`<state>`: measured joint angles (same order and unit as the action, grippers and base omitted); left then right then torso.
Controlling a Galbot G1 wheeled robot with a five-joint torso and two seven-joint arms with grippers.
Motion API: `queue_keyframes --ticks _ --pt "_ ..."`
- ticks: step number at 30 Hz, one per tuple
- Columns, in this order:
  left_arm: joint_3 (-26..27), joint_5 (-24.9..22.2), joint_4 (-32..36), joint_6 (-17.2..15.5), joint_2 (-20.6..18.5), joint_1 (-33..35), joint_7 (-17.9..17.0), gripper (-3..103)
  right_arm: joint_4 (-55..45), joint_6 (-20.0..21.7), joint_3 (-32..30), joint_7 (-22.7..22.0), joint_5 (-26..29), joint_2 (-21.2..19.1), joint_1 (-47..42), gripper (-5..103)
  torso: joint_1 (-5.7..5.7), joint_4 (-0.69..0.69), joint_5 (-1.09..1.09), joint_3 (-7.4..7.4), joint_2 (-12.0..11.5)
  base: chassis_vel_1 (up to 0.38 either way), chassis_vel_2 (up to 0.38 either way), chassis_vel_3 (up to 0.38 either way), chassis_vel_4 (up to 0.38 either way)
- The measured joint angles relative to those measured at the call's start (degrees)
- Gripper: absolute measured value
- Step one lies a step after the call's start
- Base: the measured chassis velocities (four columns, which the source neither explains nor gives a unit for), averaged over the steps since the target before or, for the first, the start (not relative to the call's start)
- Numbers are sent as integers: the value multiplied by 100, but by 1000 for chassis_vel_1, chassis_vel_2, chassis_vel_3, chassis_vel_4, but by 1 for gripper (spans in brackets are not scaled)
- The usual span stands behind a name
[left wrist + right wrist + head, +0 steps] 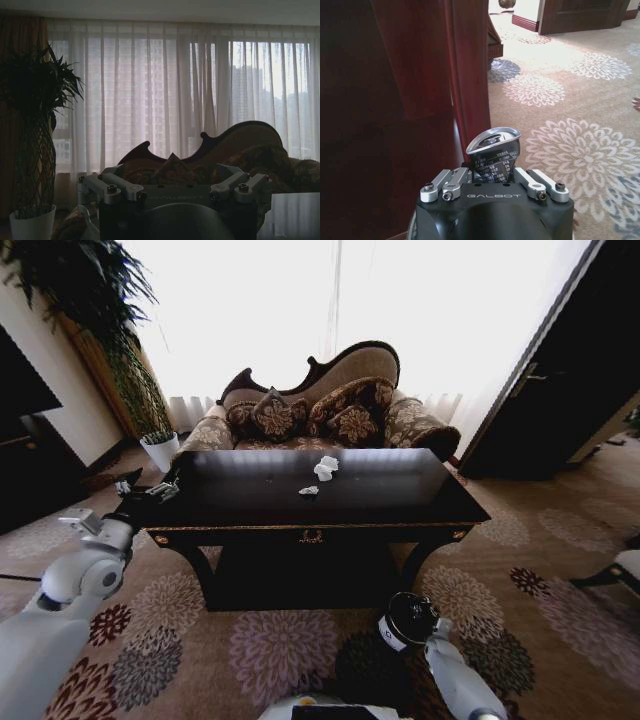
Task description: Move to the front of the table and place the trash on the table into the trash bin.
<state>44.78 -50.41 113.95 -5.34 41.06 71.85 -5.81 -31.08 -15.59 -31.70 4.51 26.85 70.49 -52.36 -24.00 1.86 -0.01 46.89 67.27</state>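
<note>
Left claw [150, 490], spread open, hovers at the worktop's [400, 502] nine-o'clock edge, well apart from the paper wad [326, 468] and grey scrap [309, 490] near centre; right claw [408, 625] grips the trash bin [494, 156], which risks striking the worktop leg.

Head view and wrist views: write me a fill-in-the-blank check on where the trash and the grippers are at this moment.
1. On the table lie ___ bits of trash: a white paper wad and a grey scrap.
2. The right gripper, low over the carpet in front of the table, holds a dark ___ with a printed label.
3. The left gripper is raised beside the table's front ___ corner.
4. Behind the table stands a patterned ___ with cushions.

Missing words: two; can; left; sofa
</note>
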Motion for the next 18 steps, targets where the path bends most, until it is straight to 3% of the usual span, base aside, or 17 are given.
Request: queue_keyframes --ticks 2,4,6,9,11,14,16,18 --pt "0 0 0 0 0 -1 0 100 32 -14 -11 9 -25 -6 19 22 0 0 0 0 0 0 0 0 0" --pt "0 0 0 0 0 0 0 100 40 -39 -32 16 -88 -11 41 30 0 0 1 0 0 0 0 0 0" --pt "0 0 0 0 0 0 0 100 22 -40 -35 16 -95 -10 41 30 0 0 1 0 0 0 0 0 0" --pt "0 0 0 0 0 0 0 100 -15 -41 -38 15 -106 -8 40 46 0 0 0 0 0 0 0 0 0" --pt "0 0 0 0 0 0 0 100 -17 -41 -38 14 -107 -9 40 46 0 0 1 0 0 0 0 0 0" --pt "0 0 0 0 0 0 0 100 -37 -40 -40 2 -107 -29 10 68 0 0 1 0 0 0 0 0 0" --pt "0 0 0 0 0 0 0 100 -46 -38 -40 1 -107 -29 -4 68 0 1 1 0 0 0 0 0 0" --pt "0 0 0 0 0 0 0 100 -66 -37 -41 -3 -105 -29 -26 79 0 0 1 0 0 0 0 0 0"
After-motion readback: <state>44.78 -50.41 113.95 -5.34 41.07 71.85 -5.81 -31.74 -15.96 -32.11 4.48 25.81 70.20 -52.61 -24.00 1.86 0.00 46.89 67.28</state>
